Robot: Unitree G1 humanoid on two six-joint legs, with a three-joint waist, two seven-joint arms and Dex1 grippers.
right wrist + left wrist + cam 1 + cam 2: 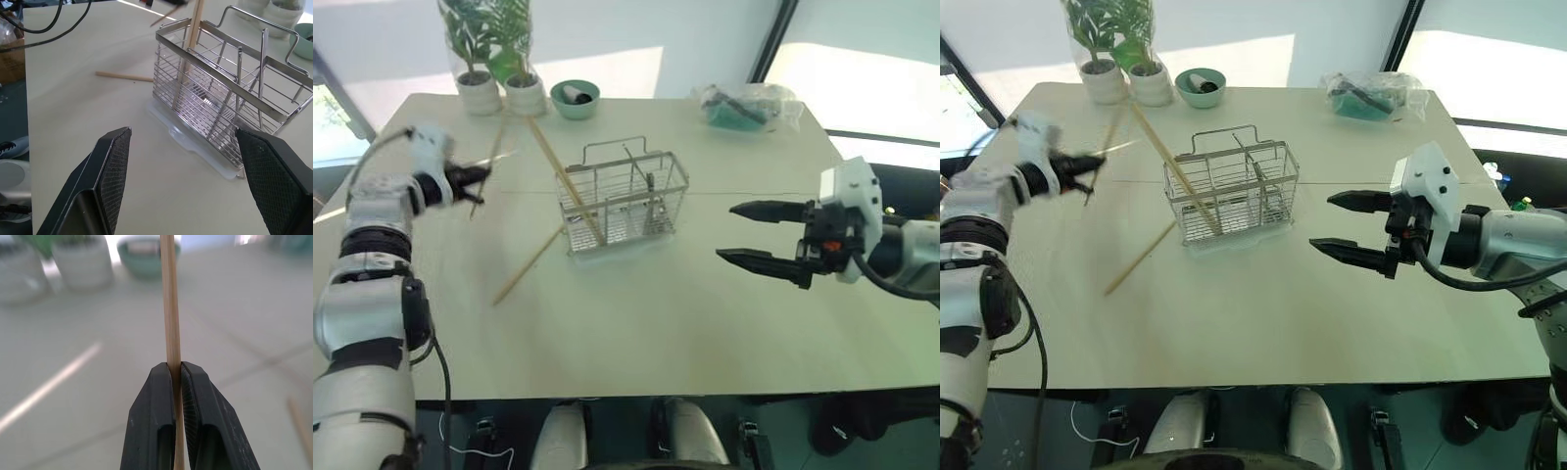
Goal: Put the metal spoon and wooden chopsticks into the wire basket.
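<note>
Nearby, potted plants [494, 59], green bowl [575, 98] — plastic bag [749, 106] beyond wire basket [625, 199]

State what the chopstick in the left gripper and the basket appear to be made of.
Chopstick clamped in the left gripper: apparently bare, matte wood, pale tan with faint grain. Wire basket: likely polished or plated steel, thin shiny silver rods with bright glints.

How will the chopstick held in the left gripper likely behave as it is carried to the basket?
Probably stiff: the chopstick runs straight out of the left gripper. It may pivot or slip, since only the narrow pads pinch its smooth wood. It looks thin, so likely light.
</note>
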